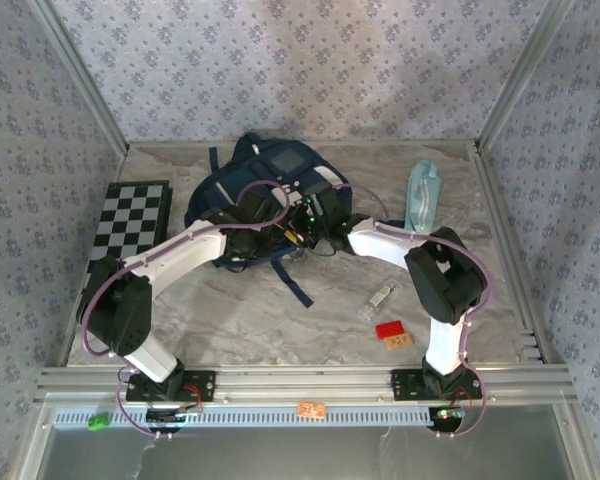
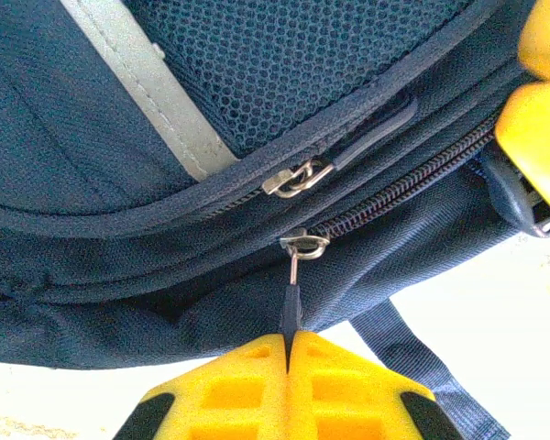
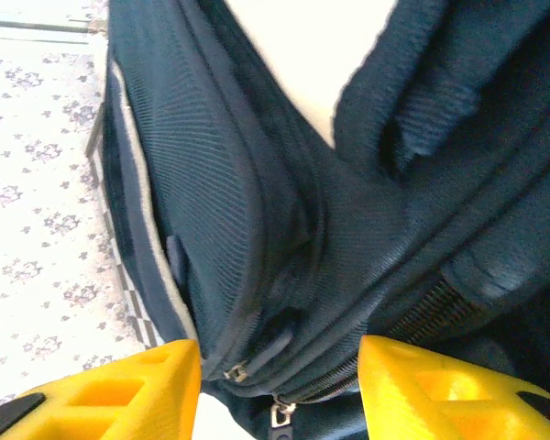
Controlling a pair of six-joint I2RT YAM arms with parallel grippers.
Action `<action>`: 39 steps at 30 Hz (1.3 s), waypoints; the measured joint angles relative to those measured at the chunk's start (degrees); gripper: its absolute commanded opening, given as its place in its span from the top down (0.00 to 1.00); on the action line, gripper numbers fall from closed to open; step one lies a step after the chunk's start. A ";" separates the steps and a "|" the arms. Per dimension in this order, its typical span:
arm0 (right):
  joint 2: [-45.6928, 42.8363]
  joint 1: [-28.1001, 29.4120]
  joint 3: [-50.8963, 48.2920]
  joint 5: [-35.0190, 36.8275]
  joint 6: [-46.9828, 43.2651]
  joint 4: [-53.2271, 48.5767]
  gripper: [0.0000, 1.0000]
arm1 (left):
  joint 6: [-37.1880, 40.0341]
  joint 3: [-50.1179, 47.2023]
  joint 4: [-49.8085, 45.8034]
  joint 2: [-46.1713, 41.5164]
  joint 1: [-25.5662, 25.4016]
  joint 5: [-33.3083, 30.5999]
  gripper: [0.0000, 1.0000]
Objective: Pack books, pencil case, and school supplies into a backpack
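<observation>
The navy backpack lies at the back middle of the table. My left gripper is shut on the dark pull tab of the lower zipper, whose metal slider sits just above the fingertips. At the bag's near edge my left gripper meets my right gripper. My right gripper stands open, a finger on each side of the bag's zippered edge, gripping nothing. The pale teal pencil case lies at the back right. A small clear oblong supply lies on the table front right. The books are out of view.
A black-and-white checkered board lies at the left. A red piece and an orange piece sit near the right arm's base. A dark strap trails from the bag toward the front. Patterned walls close in three sides.
</observation>
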 measured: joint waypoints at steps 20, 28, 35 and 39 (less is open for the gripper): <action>4.52 2.67 5.51 8.28 3.48 -4.33 0.94 | -2.62 -4.90 4.68 -2.78 2.62 2.01 1.00; 3.69 2.27 4.79 7.54 3.63 -2.54 1.00 | -2.36 -6.75 7.34 -3.82 4.94 4.79 0.98; 1.88 1.62 4.63 6.93 3.58 -2.32 1.00 | -0.15 -6.73 7.04 -3.82 5.22 4.52 0.73; 1.60 1.27 4.63 6.93 3.58 -1.77 1.00 | 1.18 -6.49 6.88 -3.69 5.33 4.11 0.67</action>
